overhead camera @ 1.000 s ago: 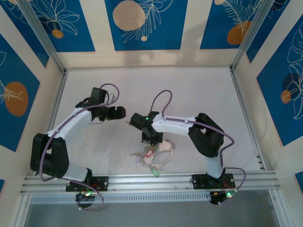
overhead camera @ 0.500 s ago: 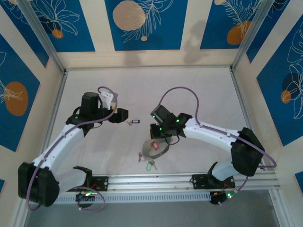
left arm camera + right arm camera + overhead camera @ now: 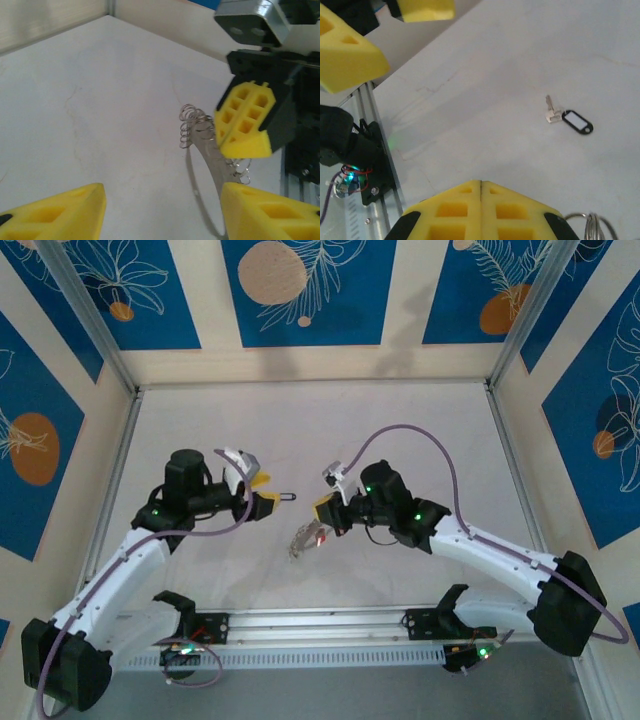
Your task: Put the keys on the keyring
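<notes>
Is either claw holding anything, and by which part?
The right gripper pinches the keyring by its thin band; the left gripper is open and holds nothing.

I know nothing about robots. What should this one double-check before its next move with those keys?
1. Right gripper has its jaws shut on the keyring: ok.
2. Left gripper has its jaws open and empty: ok.
3. Black-tagged key lies loose on the table, just ahead of the left gripper: ok.
4. Nothing lies on or over that key: ok.
5. Keyring's opening is turned towards the left gripper: cannot tell.
</notes>
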You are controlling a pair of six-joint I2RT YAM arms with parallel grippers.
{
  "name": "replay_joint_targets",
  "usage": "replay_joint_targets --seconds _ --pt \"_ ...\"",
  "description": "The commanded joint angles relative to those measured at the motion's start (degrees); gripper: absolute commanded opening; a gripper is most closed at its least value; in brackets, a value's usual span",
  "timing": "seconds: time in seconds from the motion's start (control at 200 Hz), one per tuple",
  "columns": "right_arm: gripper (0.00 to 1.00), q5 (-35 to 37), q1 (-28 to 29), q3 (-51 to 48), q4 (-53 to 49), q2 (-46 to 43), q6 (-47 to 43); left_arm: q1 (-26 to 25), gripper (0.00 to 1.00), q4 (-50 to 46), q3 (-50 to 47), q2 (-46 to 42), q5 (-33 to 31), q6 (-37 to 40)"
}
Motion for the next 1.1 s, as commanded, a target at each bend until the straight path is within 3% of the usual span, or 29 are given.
replay_joint_targets --seconds 0.0,0.11,0.185,0.33,0.455,0.615,0.92,1.095 --pt "0.0 -8.7 -1.5 -2.9 16.1 -0.9 -8.4 -1.6 0.57 1.4 0.5 1.6 7.3 5.3" --pt "0.0 -9.8 -1.9 -4.0 20.9 -0.5 -11.7 -4.3 0.52 -0.1 1.3 2.8 10.4 11.3" --pt "0.0 -10.9 -2.7 -4.6 23.7 -0.2 -12.5 -5.7 0.38 -1.6 1.0 3.1 12.9 17.6" --pt "0.0 -13.0 -4.0 -5.8 26.1 0.9 -14.1 -7.1 0.39 5.1 -2.5 4.8 7.0 14.9" --pt "0.0 -15.3 -4.5 -9.1 31.5 2.5 -16.4 -7.4 0.38 10.6 -3.8 7.1 7.6 13.5" --pt "0.0 -18.5 -5.2 -8.7 32.2 5.0 -17.4 -9.2 0.35 10.3 -3.3 10.0 9.2 15.0" --pt "0.0 -22.0 -5.4 -8.9 35.3 7.4 -17.7 -11.4 0.26 11.8 -5.8 10.6 6.6 16.3" --pt "0.0 -22.5 -5.4 -8.9 36.0 8.0 -18.2 -11.5 0.28 13.8 -6.4 10.9 3.1 15.9"
